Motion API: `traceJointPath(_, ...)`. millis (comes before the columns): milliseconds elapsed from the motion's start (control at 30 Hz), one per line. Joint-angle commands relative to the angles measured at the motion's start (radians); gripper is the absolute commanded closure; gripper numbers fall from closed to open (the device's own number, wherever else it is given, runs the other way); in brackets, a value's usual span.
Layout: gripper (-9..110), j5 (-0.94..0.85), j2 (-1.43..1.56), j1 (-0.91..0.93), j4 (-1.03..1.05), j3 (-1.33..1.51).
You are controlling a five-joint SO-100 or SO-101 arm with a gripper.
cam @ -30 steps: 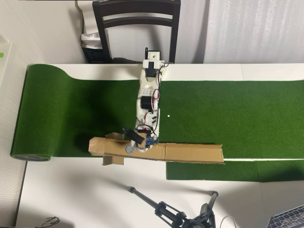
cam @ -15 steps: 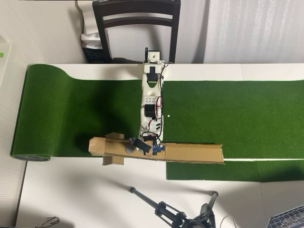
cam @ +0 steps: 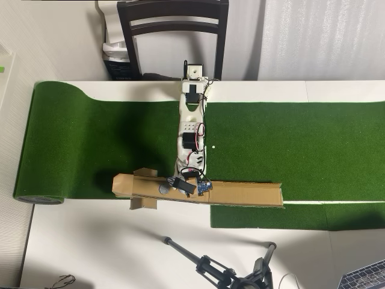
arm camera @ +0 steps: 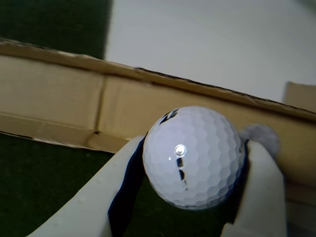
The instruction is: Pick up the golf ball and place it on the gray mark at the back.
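The wrist view shows the white dimpled golf ball [arm camera: 193,155] filling the gap between my two pale fingers [arm camera: 126,177], so my gripper [arm camera: 197,148] is shut on it. Just behind it on the right, on the cardboard, a bit of the gray mark [arm camera: 262,136] shows. In the overhead view the gripper [cam: 180,184] reaches over the cardboard trough [cam: 240,194] at the mat's near edge. There the round gray mark [cam: 163,188] lies just to its left. The gripper hides the ball in that view.
A green putting mat [cam: 289,138] covers the table, with a tiny white dot [cam: 212,146] beside the arm. A dark chair [cam: 173,30] stands behind the arm's base. A tripod [cam: 222,271] sits at the bottom edge and a laptop corner [cam: 367,277] at bottom right.
The arm came down lower over the cardboard. The black wrist camera, higher a second ago, swung down. The pale spot seen beside the gray mark is now covered by the gripper.
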Motion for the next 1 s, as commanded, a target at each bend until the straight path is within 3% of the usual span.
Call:
traceJointPath(0,85,-0.009,0.060,0.038,0.002,-0.095)
traceJointPath(967,85,-0.009,0.046,0.094,-0.011,0.026)
